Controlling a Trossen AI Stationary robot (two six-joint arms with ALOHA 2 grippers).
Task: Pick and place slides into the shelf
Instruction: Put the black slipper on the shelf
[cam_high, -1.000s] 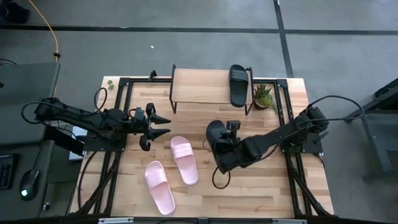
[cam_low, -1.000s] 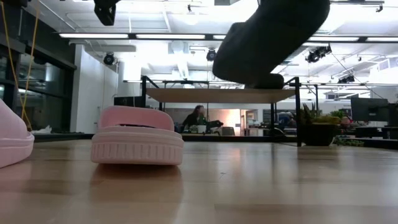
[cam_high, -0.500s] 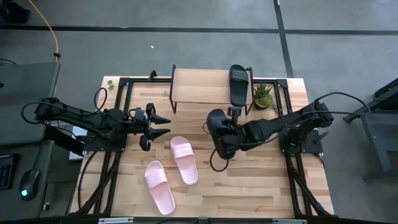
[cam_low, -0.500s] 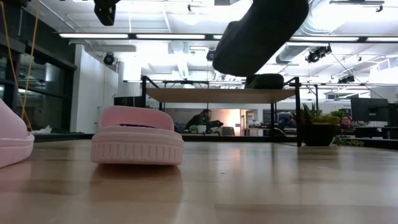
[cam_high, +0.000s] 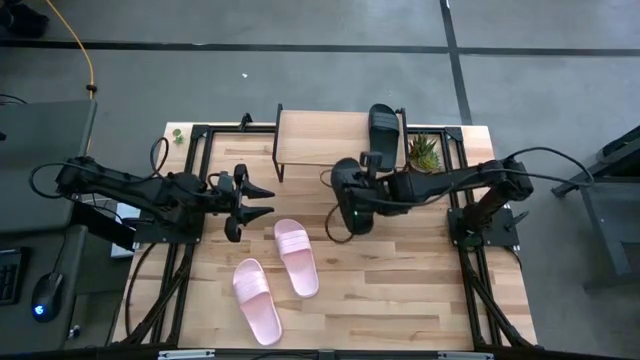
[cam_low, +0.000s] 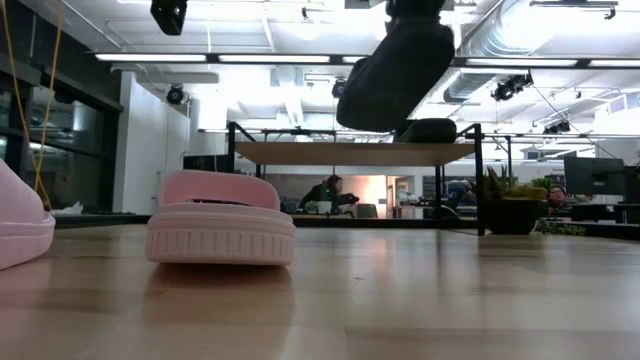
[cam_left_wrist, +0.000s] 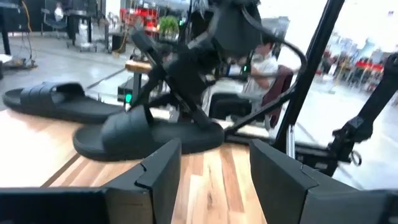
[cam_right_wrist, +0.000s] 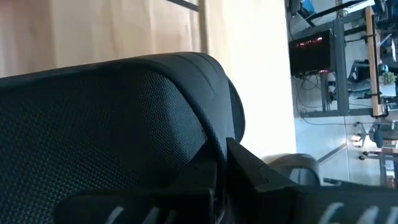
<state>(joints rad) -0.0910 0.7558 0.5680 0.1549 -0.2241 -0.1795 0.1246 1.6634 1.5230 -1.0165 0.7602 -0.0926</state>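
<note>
In the high view the right gripper sits just right of centre, fingers clenched on a black slide held up off the desk, just below the shelf in the frame. The low view shows that slide hanging tilted near the top of the frame, above the level of the shelf board and clear of the desk. The right wrist view is largely filled by the slide's dark textured footbed, with the fingers pressed against it. A second black slide lies on the right end of the shelf, lengthwise up the frame, and a small potted plant stands just right of it on the desk. The two pink slides lie on the desk at lower centre-left, side by side and angled, soles down; the low view shows one at left centre and the edge of the other at the far left. The left gripper hovers at centre-left, just above-left of the pink pair in the frame, fingers spread apart and empty. In the low view a seated person shows far behind, under the shelf.
</note>
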